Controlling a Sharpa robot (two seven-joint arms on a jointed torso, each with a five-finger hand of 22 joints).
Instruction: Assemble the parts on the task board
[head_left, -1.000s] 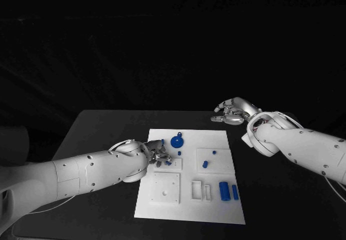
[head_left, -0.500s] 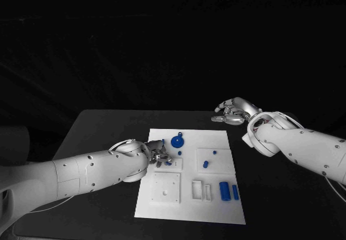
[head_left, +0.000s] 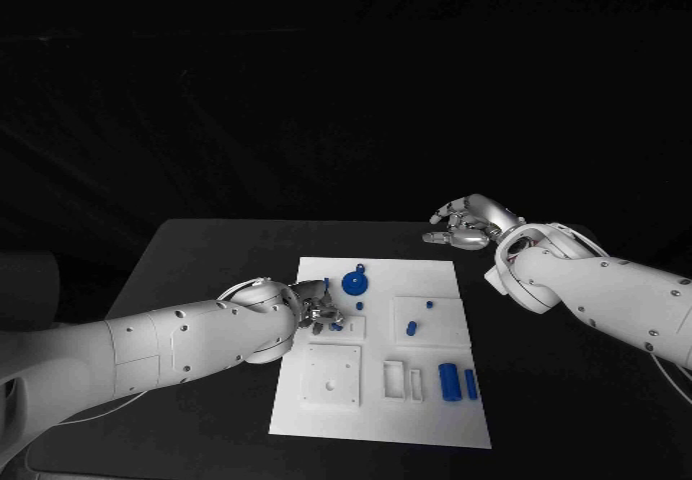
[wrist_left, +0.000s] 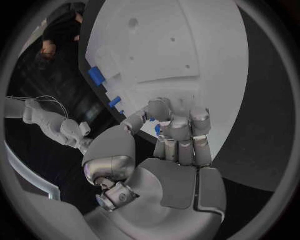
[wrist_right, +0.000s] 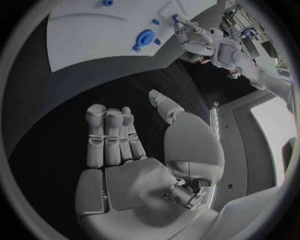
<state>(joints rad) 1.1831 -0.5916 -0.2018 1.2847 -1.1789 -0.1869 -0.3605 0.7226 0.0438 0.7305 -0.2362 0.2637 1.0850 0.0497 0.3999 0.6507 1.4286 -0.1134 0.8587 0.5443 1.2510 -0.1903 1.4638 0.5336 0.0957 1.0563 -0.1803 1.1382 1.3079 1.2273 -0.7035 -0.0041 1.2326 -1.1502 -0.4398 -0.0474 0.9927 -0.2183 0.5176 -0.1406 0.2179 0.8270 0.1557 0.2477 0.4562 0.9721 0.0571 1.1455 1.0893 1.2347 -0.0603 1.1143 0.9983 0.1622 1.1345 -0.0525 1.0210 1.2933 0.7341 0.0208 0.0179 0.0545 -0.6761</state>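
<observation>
**Left hand at the board's left edge**

Black table carries the task board. Your left hand sits over its left edge, fingers curled around a small blue part; whether it is truly gripped, you cannot tell. You probably need to seat it next. Blue disc lies just beyond. Your right hand hovers off-board, fingers loosely apart, empty.

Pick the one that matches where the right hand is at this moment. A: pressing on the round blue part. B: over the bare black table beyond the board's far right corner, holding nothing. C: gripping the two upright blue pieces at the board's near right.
B: the right hand hangs over the black table, off the task board, its fingers apart and empty.
</observation>
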